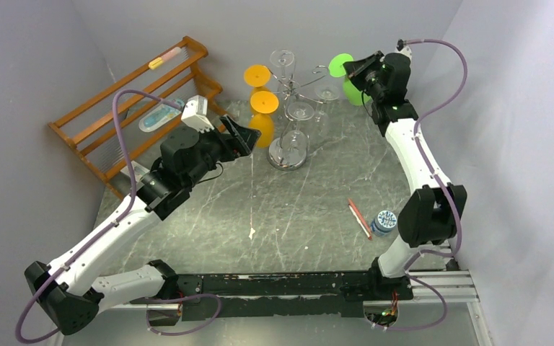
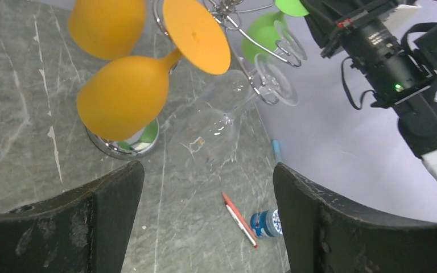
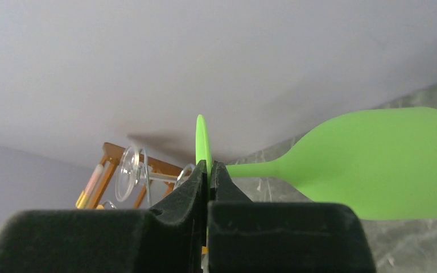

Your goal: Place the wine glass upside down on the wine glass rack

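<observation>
The silver wire wine glass rack stands at the back centre on a shiny disc base. Two orange glasses and several clear glasses hang upside down from it. My right gripper is shut on the flat foot of a green wine glass and holds it in the air just right of the rack's scroll arms. The glass's bowl points down toward the table. My left gripper is open and empty, just left of the orange glasses.
An orange wooden slatted rack stands at the back left against the wall. A red pen and a small blue-and-white jar lie at the right, near the right arm's base. Grey walls close in on both sides and behind.
</observation>
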